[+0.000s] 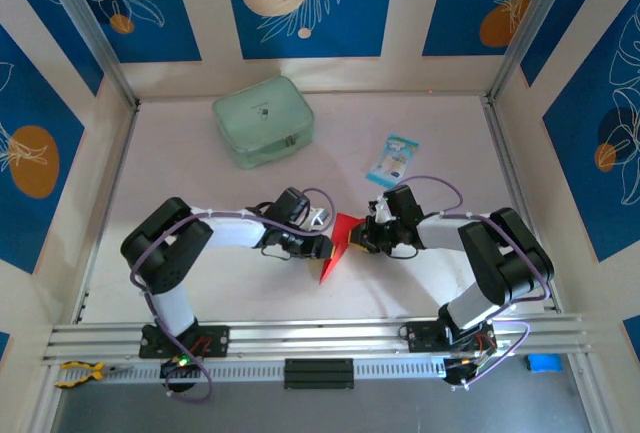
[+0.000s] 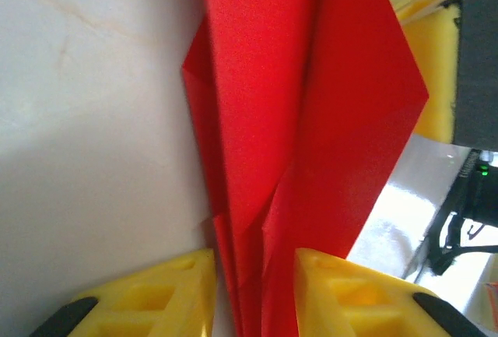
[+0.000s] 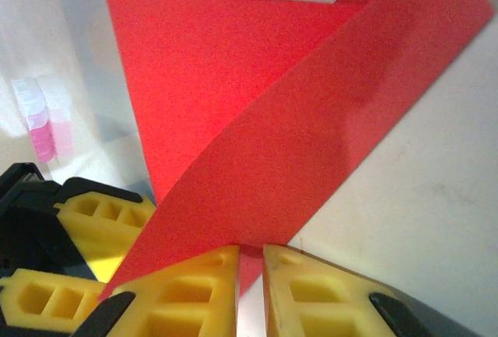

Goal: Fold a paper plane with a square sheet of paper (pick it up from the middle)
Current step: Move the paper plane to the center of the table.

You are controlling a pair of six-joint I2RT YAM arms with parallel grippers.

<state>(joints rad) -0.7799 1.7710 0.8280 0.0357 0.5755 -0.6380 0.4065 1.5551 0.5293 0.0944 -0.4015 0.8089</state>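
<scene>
The red sheet of paper [image 1: 335,248], folded in layers into a narrow pointed paper plane shape, sits between the two arms at the table's middle. My left gripper [image 1: 322,246] is at its left edge. In the left wrist view the folded layers [image 2: 296,119] run between the yellow fingers of that gripper [image 2: 255,255], with a thin strip of table showing beside the left finger. My right gripper [image 1: 362,238] is at the paper's right side. In the right wrist view that gripper [image 3: 250,250] is slightly open at an edge of the red paper [image 3: 272,119].
A pale green case lies at the back of the table. A small blue-white packet [image 1: 392,160] lies just behind the right arm. Walls close in the left, right and far sides. An aluminium rail [image 1: 320,338] runs along the near edge.
</scene>
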